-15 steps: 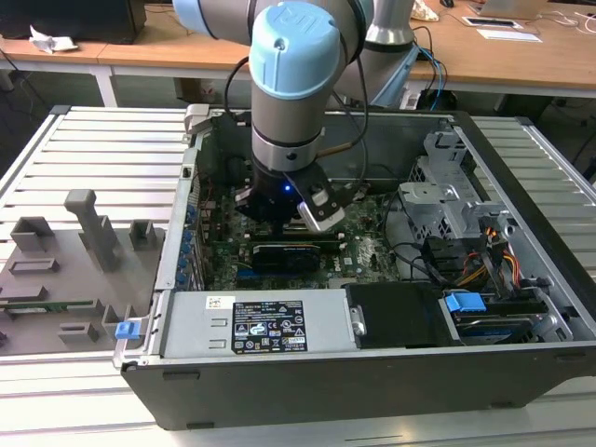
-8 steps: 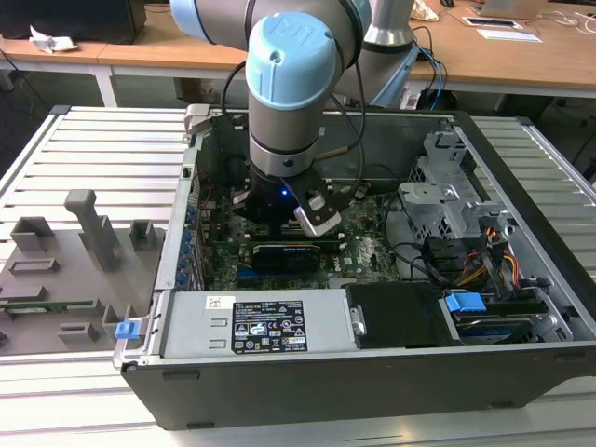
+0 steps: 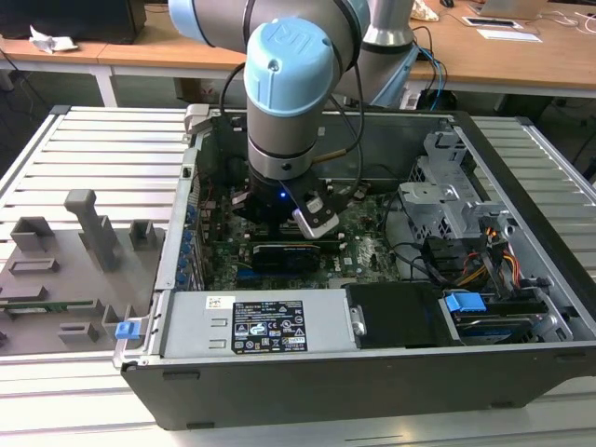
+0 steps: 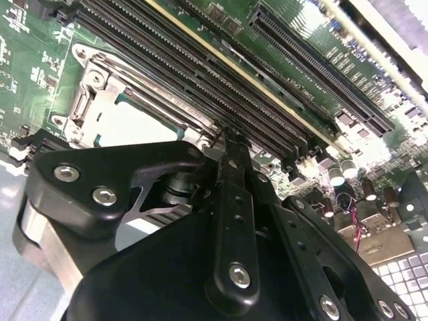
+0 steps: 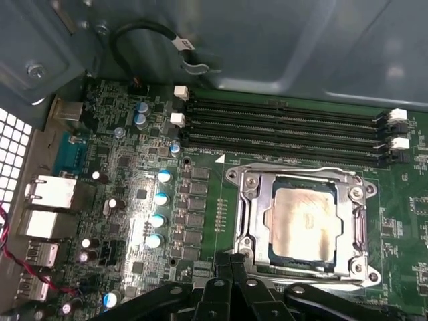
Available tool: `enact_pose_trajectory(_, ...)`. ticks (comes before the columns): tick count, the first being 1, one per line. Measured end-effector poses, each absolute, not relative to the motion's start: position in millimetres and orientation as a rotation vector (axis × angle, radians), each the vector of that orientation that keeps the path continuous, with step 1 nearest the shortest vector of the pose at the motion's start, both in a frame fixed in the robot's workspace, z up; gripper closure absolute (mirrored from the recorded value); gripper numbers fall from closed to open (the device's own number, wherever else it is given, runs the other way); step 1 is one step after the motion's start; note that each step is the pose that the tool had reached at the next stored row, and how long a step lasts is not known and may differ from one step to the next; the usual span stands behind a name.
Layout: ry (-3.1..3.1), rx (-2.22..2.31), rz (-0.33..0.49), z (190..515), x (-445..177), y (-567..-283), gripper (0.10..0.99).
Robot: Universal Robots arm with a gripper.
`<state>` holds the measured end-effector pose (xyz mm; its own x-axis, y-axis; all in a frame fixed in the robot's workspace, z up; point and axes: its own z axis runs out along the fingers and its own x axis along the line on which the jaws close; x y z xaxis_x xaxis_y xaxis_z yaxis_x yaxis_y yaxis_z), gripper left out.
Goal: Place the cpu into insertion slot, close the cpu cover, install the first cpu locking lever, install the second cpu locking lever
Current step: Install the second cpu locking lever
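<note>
The end effector [image 5: 231,262] shows in the first wrist view with its 2 slim black fingers [image 5: 221,267] pressed together, tips touching, holding nothing, right at the near edge of the cpu cover [image 5: 244,224]. In the second wrist view the same black linkage [image 4: 234,221], matte with bright screw heads, reaches toward the socket.

The cpu [image 5: 302,224], a flat square chip with a dull silver-grey top, lies seated in the insertion slot [image 5: 274,251]. The cpu cover, a thin shiny metal frame with a square window, lies flat around the chip.

Just beside the socket run 4 long narrow black memory slots [image 5: 287,127] with white clips at their ends. The green circuit board [image 5: 134,200] carries small cylindrical capacitors with blue-white tops.

In the exterior view the arm [image 3: 289,93], pale blue and grey, reaches down into the open grey metal computer case [image 3: 521,372], which sits on a slatted table [image 3: 102,149].
</note>
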<state>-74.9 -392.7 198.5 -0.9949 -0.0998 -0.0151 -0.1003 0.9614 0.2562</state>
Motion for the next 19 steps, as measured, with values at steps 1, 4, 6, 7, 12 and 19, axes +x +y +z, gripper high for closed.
enact_pose_trajectory(1, 3.109, -0.159, 0.408, 198.3, -75.6, -392.5, 0.980)
enact_pose_trajectory(4, 3.108, -0.159, 0.413, 196.4, -77.6, -390.7, 0.980)
enact_pose_trajectory(6, 3.108, -0.159, 0.414, 196.2, -79.4, -390.7, 0.980)
enact_pose_trajectory(7, 3.108, -0.159, 0.415, 197.3, -79.4, -390.7, 0.980)
enact_pose_trajectory(12, 3.108, -0.159, 0.414, 205.8, -79.5, -390.7, 0.980)
enact_pose_trajectory(19, 3.108, -0.159, 0.415, 212.6, -79.5, -390.6, 0.980)
